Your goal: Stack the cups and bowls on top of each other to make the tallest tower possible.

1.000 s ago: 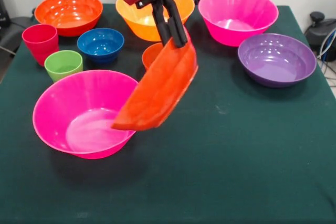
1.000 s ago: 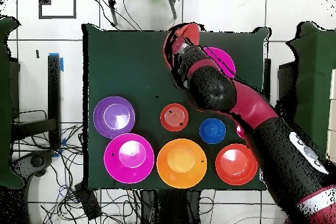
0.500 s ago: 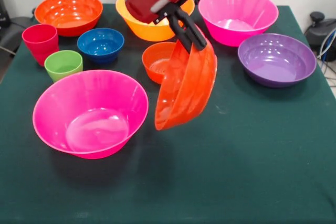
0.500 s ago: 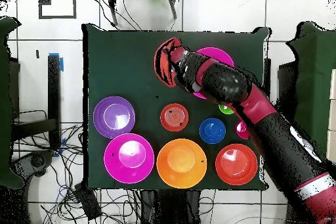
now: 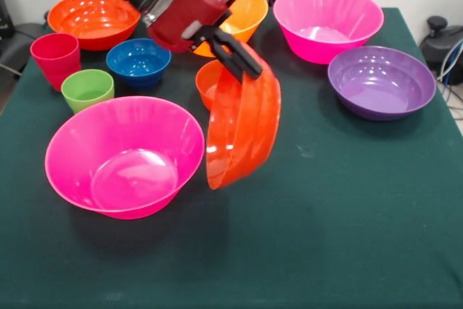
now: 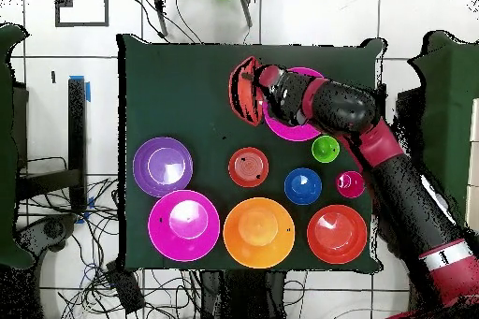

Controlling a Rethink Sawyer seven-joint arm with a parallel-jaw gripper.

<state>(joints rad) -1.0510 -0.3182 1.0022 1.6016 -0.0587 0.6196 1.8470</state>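
Observation:
My gripper (image 5: 248, 65) is shut on the rim of a red-orange bowl (image 5: 242, 132), which hangs tipped nearly on edge above the table. It is just right of the large magenta bowl (image 5: 123, 153) at the front left and looks clear of that rim. From above, the held red-orange bowl (image 6: 246, 91) shows edge-on beside the magenta bowl (image 6: 297, 132), with the gripper (image 6: 266, 87) between them. The red-pink cup (image 5: 56, 56) and lime green cup (image 5: 87, 88) stand upright at the left. No stacked tower shows.
A small orange-red bowl (image 5: 214, 81) sits just behind the held one. A blue bowl (image 5: 137, 59), a red-orange bowl (image 5: 94, 16), a light orange bowl (image 5: 247, 6), a second magenta bowl (image 5: 327, 19) and a purple bowl (image 5: 381, 81) stand along the back and right.
The held bowl swung off the front magenta bowl's rim to its right side and tipped steeper, onto its edge. The arm's wrist turned and came in from the left.

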